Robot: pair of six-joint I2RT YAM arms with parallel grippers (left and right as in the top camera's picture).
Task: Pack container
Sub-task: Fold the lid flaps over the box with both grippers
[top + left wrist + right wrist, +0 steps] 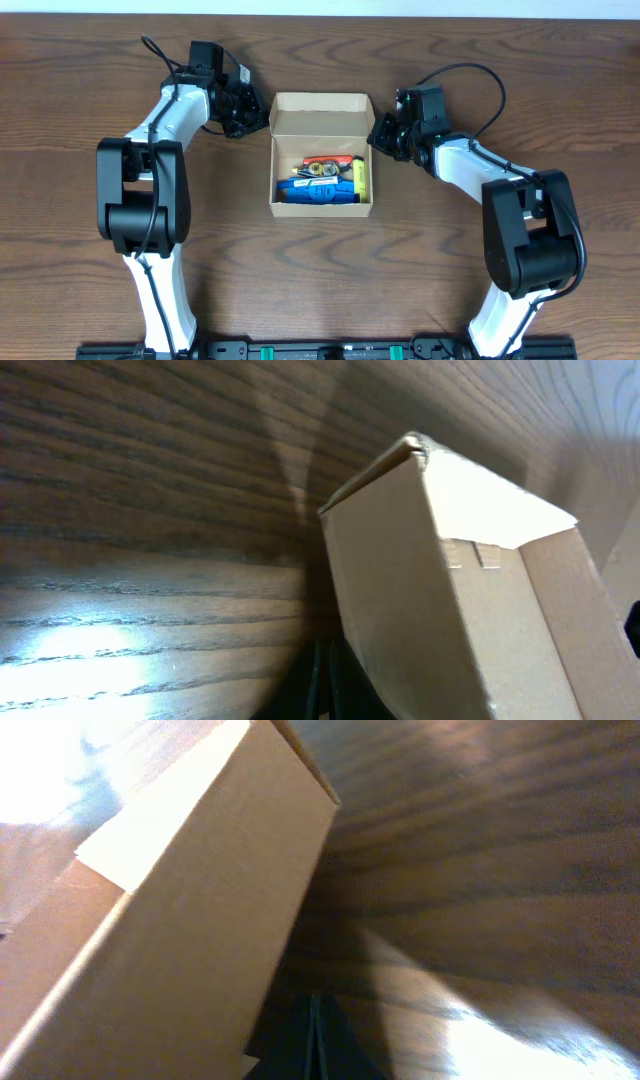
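Note:
The tan cardboard container (320, 152) stands open in the middle of the table, its flap lid (321, 108) raised at the far side. Inside lie a blue item (318, 192), a yellow marker (358, 176) and a red-and-black item (322, 164). My left gripper (250, 112) is shut, its tips against the box's far-left corner (400, 560). My right gripper (381, 131) is shut, its tips against the box's far-right side (190, 910). Both wrist views show the plain brown box walls close up, with the dark closed fingers at the bottom edge (325, 685) (312, 1040).
Brown wood-grain table (100, 60) lies all around the box. The arm bases stand at the near edge, left (150, 260) and right (520, 270). A black cable (470, 75) loops above the right arm.

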